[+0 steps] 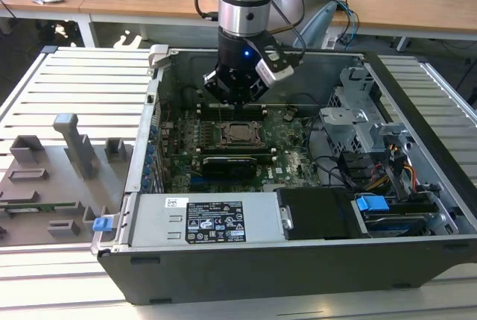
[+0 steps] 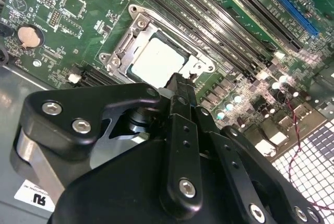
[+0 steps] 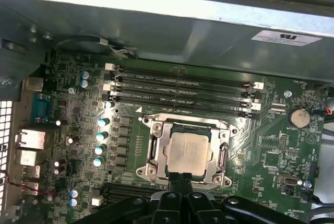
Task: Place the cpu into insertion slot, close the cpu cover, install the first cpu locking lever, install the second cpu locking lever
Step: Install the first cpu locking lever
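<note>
The cpu (image 3: 189, 152) lies flat in the insertion slot (image 3: 180, 121) on the green motherboard, its pale silvery top showing. The cpu cover (image 3: 156, 148) lies down around it as a metal frame, the chip visible through its window. In the second wrist view the cpu (image 2: 155, 59) and cover (image 2: 122, 51) look the same. My gripper (image 3: 181, 178) hangs just above the socket's near edge, its two black fingers pressed together with nothing between them. In the exterior view the gripper (image 1: 235, 100) hovers over the cpu (image 1: 240, 133) inside the open computer case. I cannot tell how the locking levers stand.
Long black memory slots (image 3: 182, 91) run beside the socket, below the case wall (image 3: 156, 25). A power supply box (image 1: 205, 219) fills the case's front, with a drive cage (image 1: 358, 111) and cables (image 1: 387, 171) on the exterior view's right. A grey fixture tray (image 1: 52, 171) lies outside on the left.
</note>
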You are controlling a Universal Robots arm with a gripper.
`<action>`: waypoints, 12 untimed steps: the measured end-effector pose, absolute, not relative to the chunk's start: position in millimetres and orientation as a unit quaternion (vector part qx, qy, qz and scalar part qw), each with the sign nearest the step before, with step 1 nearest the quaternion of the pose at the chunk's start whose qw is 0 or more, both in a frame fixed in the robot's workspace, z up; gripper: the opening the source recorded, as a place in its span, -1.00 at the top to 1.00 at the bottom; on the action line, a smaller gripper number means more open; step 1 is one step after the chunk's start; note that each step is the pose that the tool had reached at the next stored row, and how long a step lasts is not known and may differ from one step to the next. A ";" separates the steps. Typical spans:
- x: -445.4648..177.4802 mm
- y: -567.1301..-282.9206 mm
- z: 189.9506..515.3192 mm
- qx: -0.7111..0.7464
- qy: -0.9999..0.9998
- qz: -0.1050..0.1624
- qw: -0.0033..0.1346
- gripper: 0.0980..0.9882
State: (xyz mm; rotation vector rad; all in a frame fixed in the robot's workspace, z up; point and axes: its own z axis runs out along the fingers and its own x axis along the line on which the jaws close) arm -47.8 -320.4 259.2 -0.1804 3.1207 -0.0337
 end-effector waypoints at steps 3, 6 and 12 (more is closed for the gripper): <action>-52.5 -320.3 259.2 -0.058 0.998 -0.011 0.008 0.98; -57.0 -320.3 259.2 -0.058 0.998 -0.011 0.008 0.98; -71.3 -320.3 259.2 -0.058 0.998 -0.011 0.008 0.98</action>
